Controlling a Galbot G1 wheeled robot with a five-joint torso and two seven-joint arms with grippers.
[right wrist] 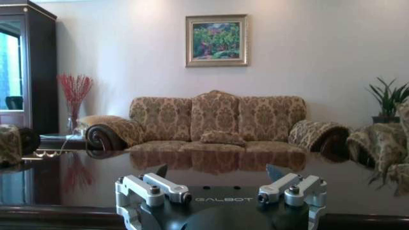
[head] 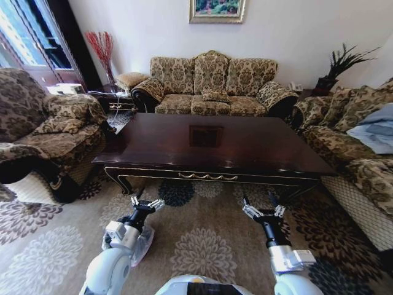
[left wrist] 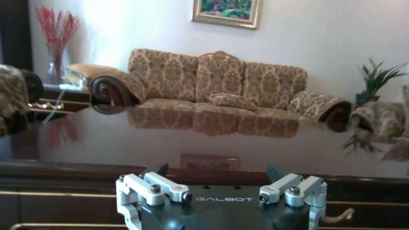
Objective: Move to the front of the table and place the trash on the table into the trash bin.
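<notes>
Two grippers hover low over the patterned carpet [head: 202,246] just short of the table [head: 245,150], the left gripper [head: 143,203] before its near-left stretch and the right gripper [head: 263,206] before its near-right stretch, each with fingers spread wide and holding nothing. The table's glossy dark top mirrors the sofa [head: 212,86] behind it and the framed picture [head: 217,9] on the wall.

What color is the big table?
The table is glossy dark brown with gold trim along its front edge, seen best in the head view.
</notes>
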